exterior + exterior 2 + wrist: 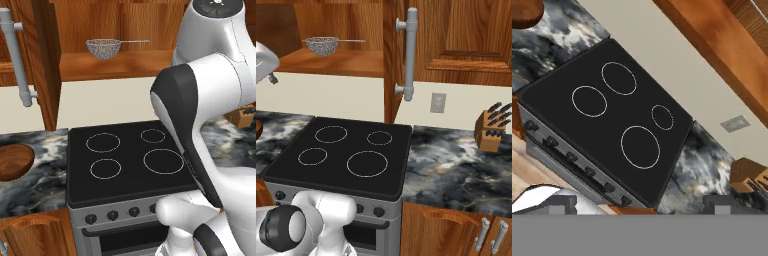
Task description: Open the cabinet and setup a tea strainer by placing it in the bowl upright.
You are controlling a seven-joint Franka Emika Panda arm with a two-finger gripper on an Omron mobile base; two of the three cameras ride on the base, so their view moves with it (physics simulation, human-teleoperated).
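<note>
Stove (127, 160) sits nearest, black glass top with four rings, set into a marbled counter (456, 165). Above the stove, the cabinet (466, 35) stands open; the strainer (104, 48) rests upright on its shelf, handle pointing right. Left of the stove, the bowl (14, 161) lies on the counter. Hand (639, 207) hovers high over the stove, fingers spread, holding nothing. Risk: a reach for the thin handle could tip the strainer or strike the open door. Right of the stove: wall outlet (438, 102), knife block (492, 131).
</note>
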